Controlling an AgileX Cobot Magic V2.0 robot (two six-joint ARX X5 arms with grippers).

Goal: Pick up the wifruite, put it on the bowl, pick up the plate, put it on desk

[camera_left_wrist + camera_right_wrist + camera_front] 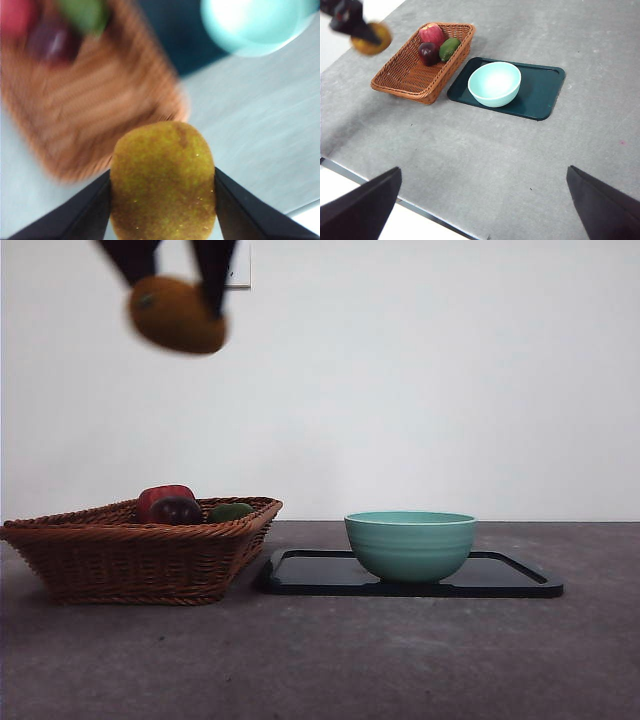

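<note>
Left gripper [178, 295] is clamped on the wifruite [177, 315], one black jaw on each side of it, and it's way up in the air above the wicker basket [140, 555]. In the wrist shot everything under the fruit is smeared with blur, but you can make out the basket below it and the bowl [410, 544] off to the side. The bowl sits on a dark tray [505, 578], which lies flat on the desk [320, 660] just beside the basket. Still in the basket: a red fruit [432, 34], a dark purple-red fruit [427, 52] and a green fruit [449, 49], all bunched at one end. Right gripper [485, 200] hangs over the near part of the desk with its jaws spread wide, holding nothing
</note>
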